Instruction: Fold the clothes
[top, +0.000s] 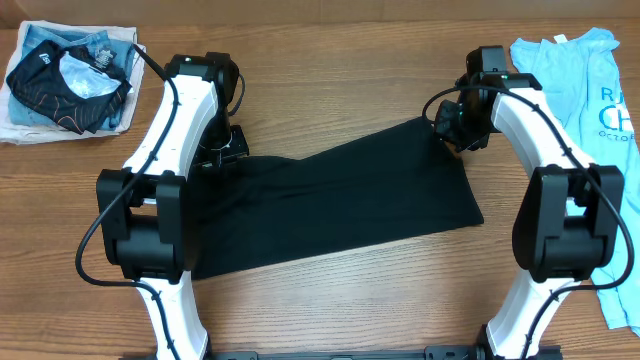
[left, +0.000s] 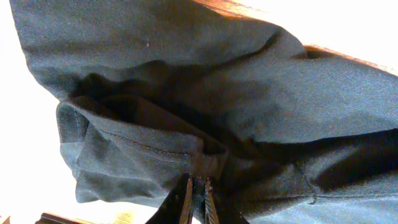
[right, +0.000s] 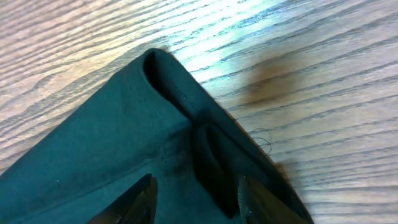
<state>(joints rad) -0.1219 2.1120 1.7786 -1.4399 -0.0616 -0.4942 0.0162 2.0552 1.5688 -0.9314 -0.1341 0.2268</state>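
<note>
A wooden table (top: 330, 60) carries a light blue printed T-shirt (top: 590, 70) spread flat along its far right edge, and in its far left corner a small black garment with thin orange lines (top: 60, 80), crumpled on a pale cloth (top: 20, 125).

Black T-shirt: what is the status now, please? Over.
Left gripper shut on black T-shirt edge. Right gripper open over its corner. Shirt lies spread out, slanted. Light blue T-shirt lies apart, not in the way.
</note>
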